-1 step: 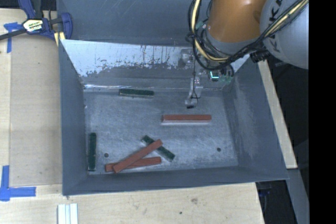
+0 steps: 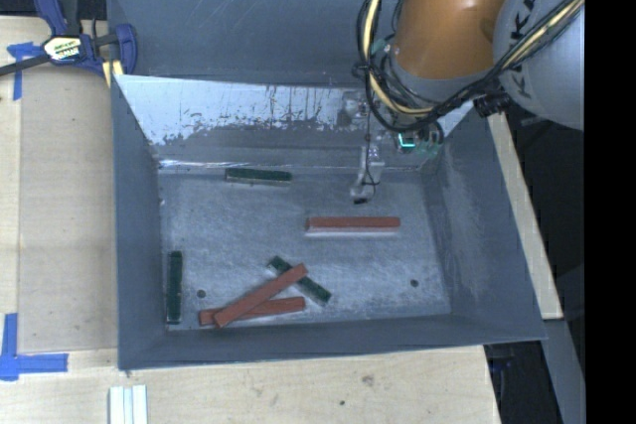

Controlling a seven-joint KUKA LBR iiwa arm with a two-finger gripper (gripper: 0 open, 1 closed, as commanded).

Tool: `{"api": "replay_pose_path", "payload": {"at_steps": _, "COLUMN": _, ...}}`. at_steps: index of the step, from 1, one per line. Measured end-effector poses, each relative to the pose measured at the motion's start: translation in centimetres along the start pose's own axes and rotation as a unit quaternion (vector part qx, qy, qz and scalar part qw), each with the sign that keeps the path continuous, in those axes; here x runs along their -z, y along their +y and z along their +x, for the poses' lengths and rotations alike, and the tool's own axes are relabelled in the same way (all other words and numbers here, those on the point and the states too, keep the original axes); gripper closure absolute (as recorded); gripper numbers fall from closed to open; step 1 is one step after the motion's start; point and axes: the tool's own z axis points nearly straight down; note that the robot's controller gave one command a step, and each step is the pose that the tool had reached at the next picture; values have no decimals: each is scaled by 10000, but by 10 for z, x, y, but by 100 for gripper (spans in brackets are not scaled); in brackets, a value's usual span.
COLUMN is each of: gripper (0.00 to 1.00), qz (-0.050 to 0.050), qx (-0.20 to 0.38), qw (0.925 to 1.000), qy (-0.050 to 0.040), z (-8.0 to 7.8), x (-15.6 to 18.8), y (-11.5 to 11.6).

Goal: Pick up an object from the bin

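1. The red-brown bar [image 2: 353,225] lies flat on the bin floor, right of the middle. Its long side runs across the view and there is bare floor all round it. It is the thing nearest the gripper, so I judge it the likeliest pick.
2. The gripper [image 2: 361,198] hangs just behind the bar, toward the back wall, with its tip low near the floor and apart from the bar. Nothing shows in it. I cannot tell whether it is spread or closed, because from this angle it reads as one thin shape.
3. I judge the step in hand to be the approach: no grasp is made and nothing is lifted.
4. The next move calls for bringing the gripper forward over the bar with its opening set across the bar's narrow width. It would then go down to the floor and close. The bar is low and flat, so the grip has to start almost at floor level, and a closing made too high would likely slip over it.
5. Further out, a dark green stick [image 2: 258,176] lies at the foot of the back wall, left of the gripper and well apart from it.
6. At the front two red-brown sticks [image 2: 248,305] cross each other, with a short dark green piece [image 2: 300,280] touching them.
7. Another dark green stick, the upright one [image 2: 175,286], lies along the left wall of the grey bin [image 2: 487,243].
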Motion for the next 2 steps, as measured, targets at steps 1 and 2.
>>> {"api": "replay_pose_path", "payload": {"at_steps": 1, "gripper": 0, "qz": 4, "qx": 516, "qw": 9987, "qy": -38, "z": 14, "x": -35, "y": 5}}
{"api": "replay_pose_path", "payload": {"at_steps": 2, "gripper": 0, "qz": 2, "qx": 1928, "qw": 9812, "qy": -25, "z": 32, "x": -73, "y": -23}}
